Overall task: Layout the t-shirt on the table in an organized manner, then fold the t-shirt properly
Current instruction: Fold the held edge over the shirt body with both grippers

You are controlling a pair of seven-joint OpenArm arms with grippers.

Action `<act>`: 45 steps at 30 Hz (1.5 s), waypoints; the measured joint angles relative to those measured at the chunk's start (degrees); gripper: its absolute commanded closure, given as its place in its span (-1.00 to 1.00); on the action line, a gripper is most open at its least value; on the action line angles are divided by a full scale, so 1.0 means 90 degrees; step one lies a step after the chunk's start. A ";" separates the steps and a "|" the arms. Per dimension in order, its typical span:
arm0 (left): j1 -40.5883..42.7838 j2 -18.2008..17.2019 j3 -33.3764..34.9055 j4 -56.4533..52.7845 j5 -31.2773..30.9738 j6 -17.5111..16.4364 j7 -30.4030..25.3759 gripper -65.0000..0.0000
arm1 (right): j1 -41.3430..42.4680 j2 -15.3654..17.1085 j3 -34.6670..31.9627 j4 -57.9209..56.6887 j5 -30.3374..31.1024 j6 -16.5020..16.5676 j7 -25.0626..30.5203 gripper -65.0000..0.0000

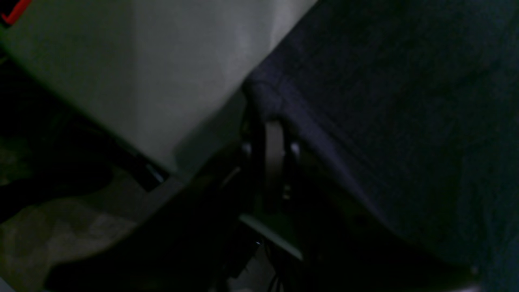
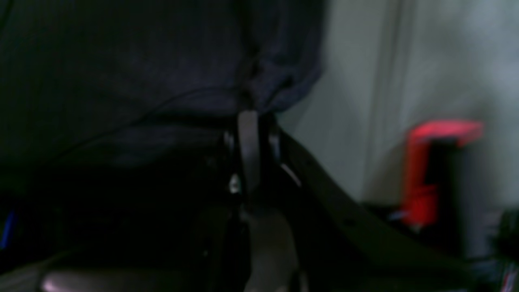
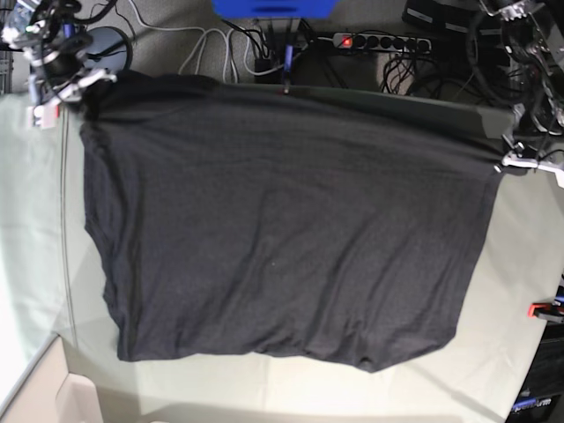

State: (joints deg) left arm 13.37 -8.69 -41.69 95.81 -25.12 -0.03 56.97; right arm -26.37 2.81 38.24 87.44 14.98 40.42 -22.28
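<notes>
Clearly this is the folding step: the shirt (image 3: 282,220) lies spread dark side up across the table (image 3: 35,220), and each far corner is pinched, one by the right gripper (image 3: 81,95), one by the left gripper (image 3: 504,163). Next, I judge, both must bring the far edge over toward the near side.

Black power strip (image 3: 381,41) with a lit red switch, tangled cables (image 3: 220,40), blue box (image 3: 273,7) beyond the far edge
</notes>
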 measured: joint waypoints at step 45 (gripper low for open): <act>-0.1491 -0.0051 -0.0010 -0.1151 0.0056 0.0029 -0.0029 1.00 | 0.2113 0.0333 -0.0029 -0.1112 -0.0092 0.0005 -0.0051 1.00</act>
State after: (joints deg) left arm -0.05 -9.15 -41.78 85.45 -24.62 0.23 56.71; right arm -7.35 5.80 37.98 77.43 14.15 40.47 -22.74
